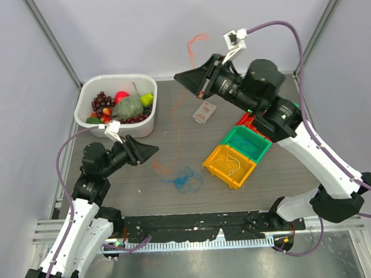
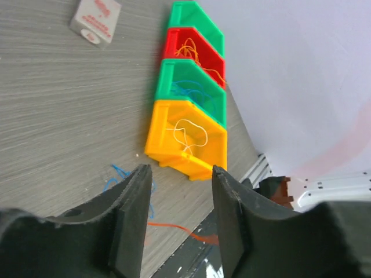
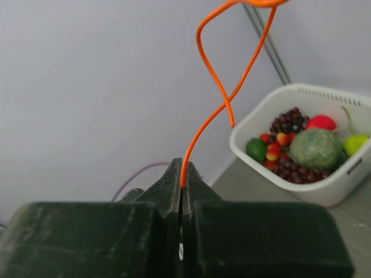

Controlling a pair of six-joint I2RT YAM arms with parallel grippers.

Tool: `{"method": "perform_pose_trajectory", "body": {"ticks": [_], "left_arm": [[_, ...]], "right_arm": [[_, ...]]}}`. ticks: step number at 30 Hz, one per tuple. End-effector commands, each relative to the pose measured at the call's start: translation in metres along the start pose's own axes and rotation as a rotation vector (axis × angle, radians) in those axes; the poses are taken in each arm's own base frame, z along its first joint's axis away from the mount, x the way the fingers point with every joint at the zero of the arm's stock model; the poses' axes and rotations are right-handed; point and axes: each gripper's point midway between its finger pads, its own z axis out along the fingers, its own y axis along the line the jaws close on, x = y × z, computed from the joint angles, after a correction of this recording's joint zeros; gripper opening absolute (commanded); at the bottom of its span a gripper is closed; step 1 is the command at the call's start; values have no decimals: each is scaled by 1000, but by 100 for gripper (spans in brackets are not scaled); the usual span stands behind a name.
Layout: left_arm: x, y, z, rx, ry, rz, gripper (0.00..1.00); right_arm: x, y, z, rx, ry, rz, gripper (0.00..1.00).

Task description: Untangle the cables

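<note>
**A:** Where is the orange cable [image 3: 200, 130]?

**B:** It's pinched in the right gripper [image 3: 181, 171], jaws pressed together on it. The gripper is raised, and the cable loops above the fingertips. In the top view a thin strand runs down toward the table [image 1: 266, 179].

**A:** And the other cables?

**B:** The blue cable [image 1: 185, 178] lies bunched on the table near the yellow bin [image 2: 165, 136]. A white cable [image 2: 188, 130] curls inside that bin.

**A:** And the left gripper [image 2: 179, 174]?

**B:** It's well above the table beside the blue tangle, jaws spread, nothing between them.
</note>
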Motion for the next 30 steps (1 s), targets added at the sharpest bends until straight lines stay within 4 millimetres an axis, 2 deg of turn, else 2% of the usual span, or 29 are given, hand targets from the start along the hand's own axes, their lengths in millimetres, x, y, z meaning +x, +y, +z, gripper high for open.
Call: {"method": "perform_pose_trajectory", "body": {"ticks": [1, 2, 4, 7, 10, 13, 16, 20, 21, 22, 23, 24, 25, 26, 27, 30], "left_arm": [[-6, -33, -12, 86, 50, 63, 43], [-6, -36, -13, 90, 64, 64, 46], [-5, -36, -15, 78, 80, 63, 66], [-10, -26, -19, -22, 65, 56, 76], [-15, -11, -21, -124, 30, 15, 77], [-6, 9, -16, -207, 62, -72, 72], [9, 19, -7, -218, 125, -136, 69], [16, 20, -1, -192, 162, -171, 68], [15, 20, 0, -193, 156, -171, 68], [14, 19, -1, -195, 152, -169, 69], [12, 17, -1, -191, 149, -170, 69], [11, 16, 0, -185, 148, -177, 70], [10, 13, 0, -177, 146, -178, 71], [9, 12, 0, -174, 146, -185, 72], [9, 10, -1, -174, 145, -194, 72], [6, 3, -1, -161, 150, -209, 76]], "right_arm": [[4, -41, 1, 178, -7, -87, 1], [13, -53, 1, 224, 29, -100, 1], [16, -74, -3, 308, 50, -154, 1], [17, -75, -5, 303, 63, -163, 1], [18, -72, -4, 285, 71, -151, 1], [17, -71, -2, 281, 64, -148, 1], [5, -64, -2, 267, 38, -143, 1], [-31, -29, 3, 178, -31, -90, 1], [-47, -16, 5, 153, -70, -79, 1], [-54, -2, 4, 105, -76, -77, 1], [-73, 13, 3, 72, -120, -78, 1], [-74, 13, 8, 72, -122, -82, 1], [-92, 23, 2, 55, -169, -95, 1], [-93, 20, 5, 64, -174, -103, 1], [-107, 18, 1, 91, -221, -117, 1], [-126, 4, -1, 151, -285, -158, 1]]}}
